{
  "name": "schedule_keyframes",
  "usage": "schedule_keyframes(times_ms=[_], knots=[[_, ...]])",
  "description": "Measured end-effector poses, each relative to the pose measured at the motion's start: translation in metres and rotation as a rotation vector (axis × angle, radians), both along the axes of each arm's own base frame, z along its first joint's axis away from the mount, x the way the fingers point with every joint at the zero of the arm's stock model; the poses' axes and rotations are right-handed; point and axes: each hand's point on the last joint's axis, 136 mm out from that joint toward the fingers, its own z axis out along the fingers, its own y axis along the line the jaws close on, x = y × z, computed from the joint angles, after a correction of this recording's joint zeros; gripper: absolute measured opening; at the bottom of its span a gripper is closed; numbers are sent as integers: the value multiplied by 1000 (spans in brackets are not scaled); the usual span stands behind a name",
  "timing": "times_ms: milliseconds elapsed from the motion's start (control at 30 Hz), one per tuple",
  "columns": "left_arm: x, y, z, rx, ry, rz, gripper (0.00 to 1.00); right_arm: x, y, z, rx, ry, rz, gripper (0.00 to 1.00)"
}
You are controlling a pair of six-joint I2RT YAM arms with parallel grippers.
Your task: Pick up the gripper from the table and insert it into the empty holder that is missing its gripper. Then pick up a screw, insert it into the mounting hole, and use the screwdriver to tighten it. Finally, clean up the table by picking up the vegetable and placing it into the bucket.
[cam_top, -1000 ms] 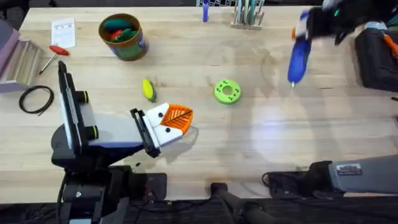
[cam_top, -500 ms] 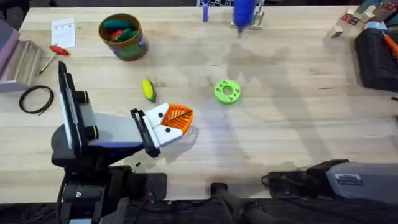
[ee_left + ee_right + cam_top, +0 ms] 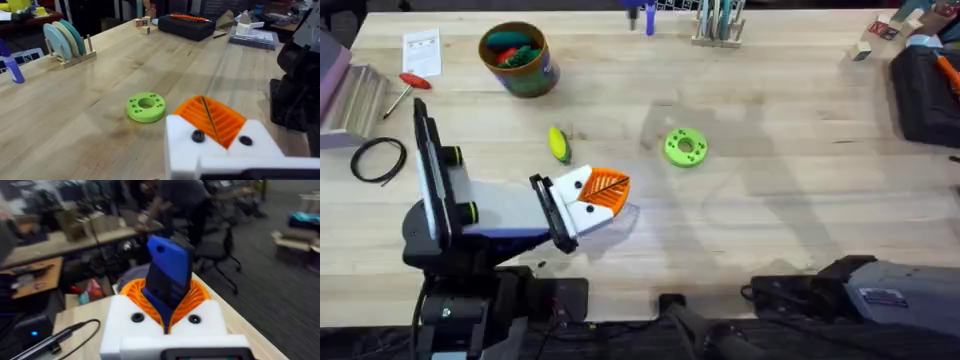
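overhead: left hand [image 3: 605, 195] pads together, empty, low over counter [image 3: 800, 150]; vegetable [image 3: 559, 144] just beyond it; bucket [image 3: 518, 58] far left | left wrist: green disc [image 3: 146, 107] ahead | right wrist: right hand [image 3: 167, 315] clamps screwdriver [image 3: 170, 277]

- The surface [image 3: 800, 150] was pale wood with a fine grain.
- The bucket [image 3: 520, 60] had a green side, blue label patch and tan-orange rim, with red and green toys inside.
- The vegetable [image 3: 559, 144] was yellow with a green end.
- The disc [image 3: 685, 146] was bright green.
- The left hand [image 3: 600, 193] was white with orange ribbed pads.
- The screwdriver [image 3: 169, 275] was blue.
- The small screwdriver [image 3: 405, 90] had a red handle.
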Motion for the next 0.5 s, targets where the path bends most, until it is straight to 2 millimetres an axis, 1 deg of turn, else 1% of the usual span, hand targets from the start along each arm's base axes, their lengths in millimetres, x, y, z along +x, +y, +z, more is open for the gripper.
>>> schedule_keyframes(times_ms=[67,200,333,500], knots=[[0,0,0,0,0,0,6,-10,9,1,42,-31,60,24],[0,0,0,0,0,0,6,-26,18,-6,118,-72,158,23],[0,0,0,0,0,0,6,-46,17,-12,182,-128,249,23],[0,0,0,0,0,0,6,-75,17,-31,222,-136,373,23]])
